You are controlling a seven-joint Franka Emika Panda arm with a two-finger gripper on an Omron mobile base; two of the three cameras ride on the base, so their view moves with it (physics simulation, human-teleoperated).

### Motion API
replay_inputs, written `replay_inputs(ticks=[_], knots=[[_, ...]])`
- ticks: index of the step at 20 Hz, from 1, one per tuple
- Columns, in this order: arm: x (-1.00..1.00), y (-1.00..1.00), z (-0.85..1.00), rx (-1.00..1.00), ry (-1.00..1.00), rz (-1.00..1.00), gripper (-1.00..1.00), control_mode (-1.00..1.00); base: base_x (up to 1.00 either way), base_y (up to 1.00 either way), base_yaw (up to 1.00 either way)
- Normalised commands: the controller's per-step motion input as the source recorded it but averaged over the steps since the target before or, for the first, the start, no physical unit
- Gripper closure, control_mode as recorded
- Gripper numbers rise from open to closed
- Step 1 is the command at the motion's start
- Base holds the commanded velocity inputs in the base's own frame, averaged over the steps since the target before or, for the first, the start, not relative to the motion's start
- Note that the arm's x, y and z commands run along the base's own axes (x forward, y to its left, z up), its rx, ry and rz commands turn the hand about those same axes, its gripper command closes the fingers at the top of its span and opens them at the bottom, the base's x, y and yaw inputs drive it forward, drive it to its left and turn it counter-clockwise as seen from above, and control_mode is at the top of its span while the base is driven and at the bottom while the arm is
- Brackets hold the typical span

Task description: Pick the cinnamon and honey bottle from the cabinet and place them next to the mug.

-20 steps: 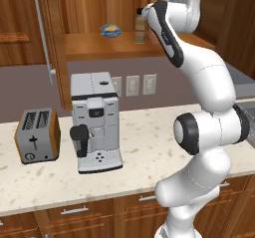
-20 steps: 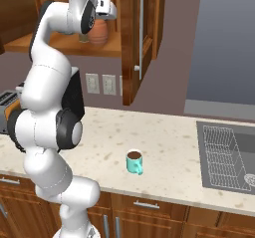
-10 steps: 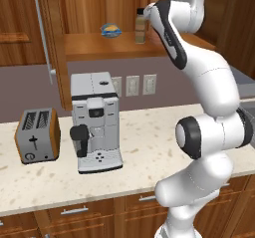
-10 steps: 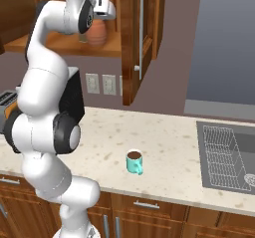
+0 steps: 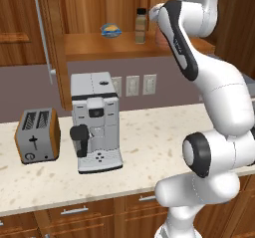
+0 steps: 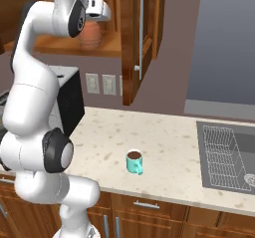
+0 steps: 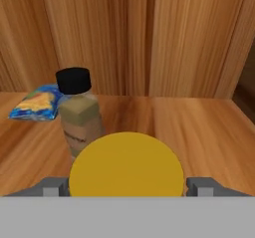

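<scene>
My gripper holds the honey bottle (image 6: 90,37), a squat orange jar whose yellow lid (image 7: 125,165) sits close in the hand view. My gripper (image 7: 127,184) is closed on the lid. One fingertip (image 7: 54,186) stands on each side of the lid, with no gap on either side. From the right base view the gripper (image 6: 95,18) hangs just over the jar. The cinnamon (image 7: 79,115) (image 5: 141,25), slim with a black cap, stands just behind and left of the jar. The teal mug (image 6: 133,161) sits on the counter below.
A blue and yellow packet (image 5: 111,30) lies on the shelf left of the cinnamon. The open cabinet door (image 6: 144,33) with its silver handle juts out to the right of the hand. A coffee machine (image 5: 94,122) and toaster (image 5: 37,135) stand on the counter; a sink (image 6: 229,160) lies at the right.
The arm's upper links have shifted a little. The hand stays at the honey bottle with the jaws about as wide as before.
</scene>
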Motion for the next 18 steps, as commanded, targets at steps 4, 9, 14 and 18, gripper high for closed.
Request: replay_inputs(ticks=[4,9,14,18], knots=[[-0.71,0.00,0.00,0.01,-0.08,0.00,1.00,-1.00,0.00,0.00,0.00],[-0.76,0.00,0.00,0.01,-0.08,0.00,1.00,-1.00,0.00,0.00,0.00],[-0.74,-0.01,-0.01,0.01,-0.06,0.00,1.00,-1.00,0.00,0.00,0.00],[-0.63,-0.05,-0.09,0.00,0.00,0.00,1.00,-1.00,0.00,0.00,0.00]])
